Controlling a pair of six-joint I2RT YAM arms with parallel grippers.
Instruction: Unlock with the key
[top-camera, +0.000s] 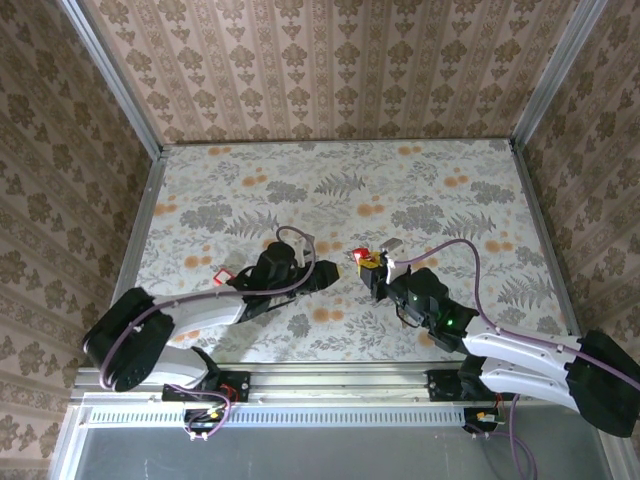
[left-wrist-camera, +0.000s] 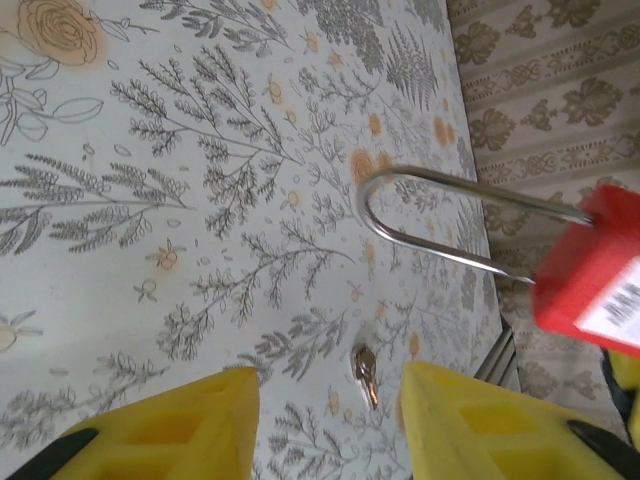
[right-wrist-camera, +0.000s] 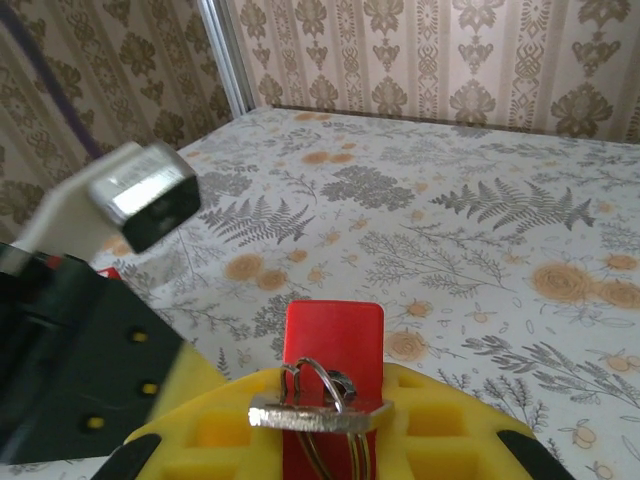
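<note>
Key: in padlock.
Left gripper: jaws apart.
Right gripper: clamped on padlock.
Remaining: turn.

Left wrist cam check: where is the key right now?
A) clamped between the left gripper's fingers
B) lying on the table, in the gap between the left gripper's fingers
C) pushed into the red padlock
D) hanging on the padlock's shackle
C: the key is pushed into the red padlock, which the right gripper holds.
</note>
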